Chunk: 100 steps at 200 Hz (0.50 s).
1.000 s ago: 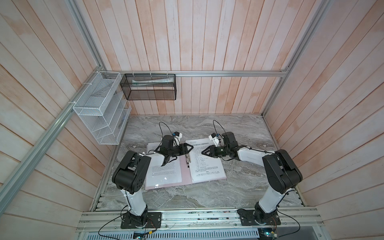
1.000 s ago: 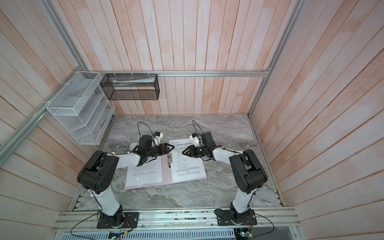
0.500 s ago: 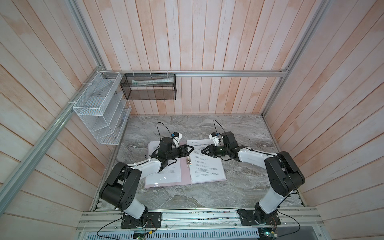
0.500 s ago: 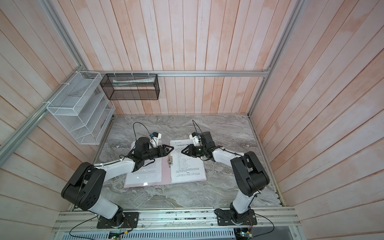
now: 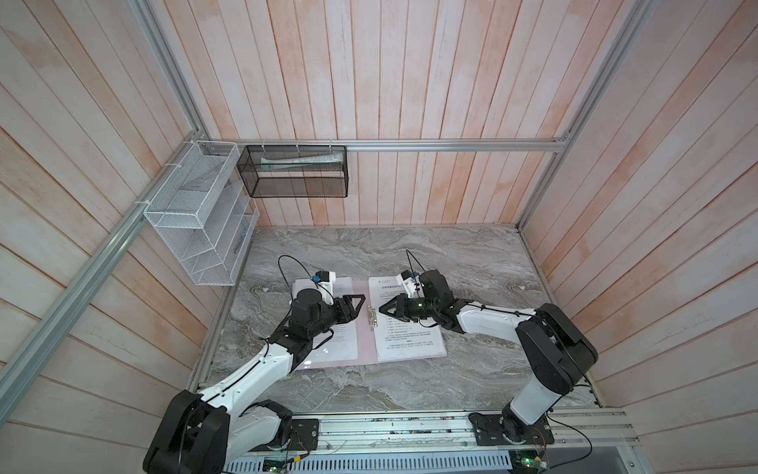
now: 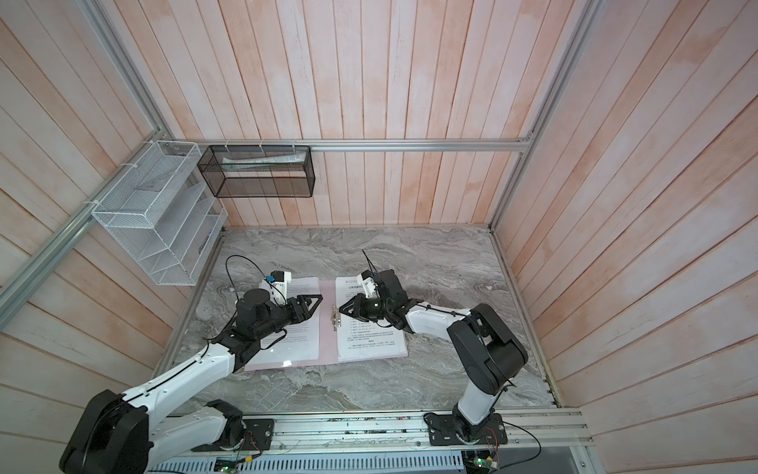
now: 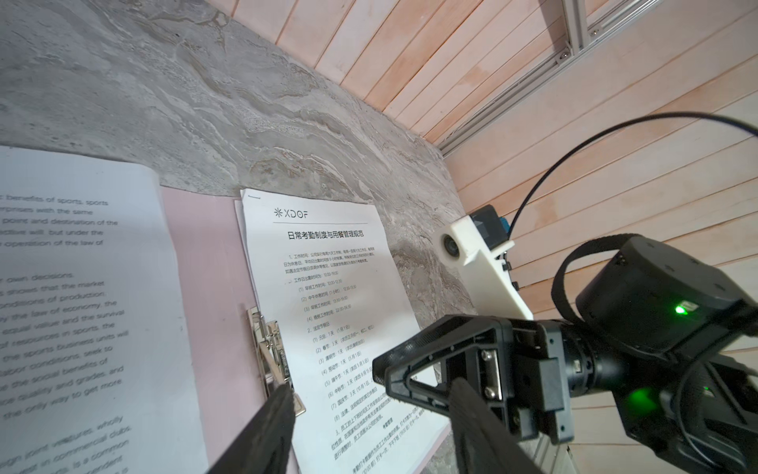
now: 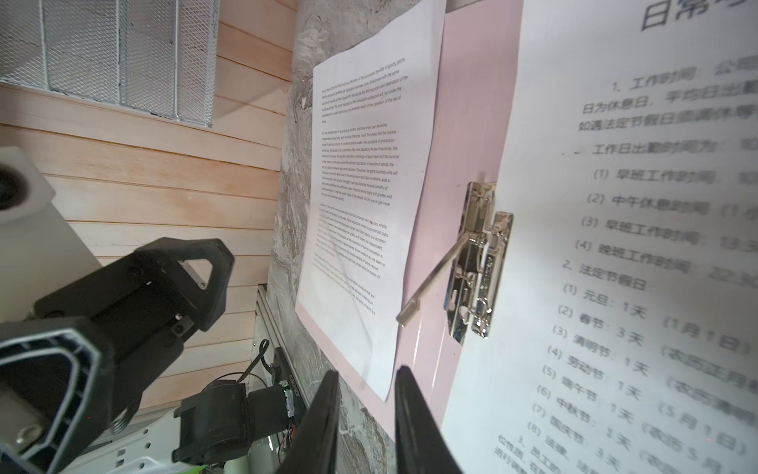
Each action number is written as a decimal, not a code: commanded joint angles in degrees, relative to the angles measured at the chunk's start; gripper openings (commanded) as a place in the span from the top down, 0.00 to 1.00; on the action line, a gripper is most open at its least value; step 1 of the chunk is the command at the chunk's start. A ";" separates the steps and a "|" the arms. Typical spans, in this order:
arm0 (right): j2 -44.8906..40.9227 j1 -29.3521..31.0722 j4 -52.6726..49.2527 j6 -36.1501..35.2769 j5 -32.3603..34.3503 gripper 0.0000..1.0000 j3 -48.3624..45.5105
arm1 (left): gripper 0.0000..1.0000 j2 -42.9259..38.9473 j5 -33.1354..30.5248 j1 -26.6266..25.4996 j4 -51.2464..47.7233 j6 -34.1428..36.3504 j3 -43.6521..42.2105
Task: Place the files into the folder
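The pale pink folder (image 5: 363, 342) (image 6: 328, 342) lies open on the marble table. One of the files (image 5: 340, 340) (image 8: 361, 164), a white sheet of English text, rests on its left cover. Another (image 5: 410, 340) (image 7: 328, 287), with a bold heading, lies on the right cover with its edge at the silver clip (image 5: 372, 317) (image 8: 480, 262), whose lever stands raised. My left gripper (image 5: 357, 305) (image 7: 371, 414) hovers open just left of the clip. My right gripper (image 5: 383, 310) (image 8: 368, 374) faces it from the right, jaws narrowly apart with nothing between them.
A white wire-mesh rack (image 5: 201, 217) hangs on the left wall. A black mesh basket (image 5: 295, 172) with rolled papers hangs on the back wall. Wooden walls close in three sides, and a metal rail (image 5: 410, 429) runs along the front.
The left arm's elbow has dropped low toward the front left while its gripper stays by the clip. The right gripper has moved left toward the clip, still over the right sheet.
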 commanded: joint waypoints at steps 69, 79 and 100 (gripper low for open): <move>10.78 1.02 12.68 11.50 -5.25 0.77 1.37 | 0.38 -0.26 0.75 1.36 4.09 -1.16 -7.63; 11.16 1.11 13.41 11.95 -5.37 0.77 1.29 | 0.38 0.24 0.80 1.42 4.86 -1.18 -8.07; 12.01 1.29 14.15 12.62 -5.83 0.77 1.55 | 0.38 2.16 0.57 1.51 6.67 -1.16 -8.76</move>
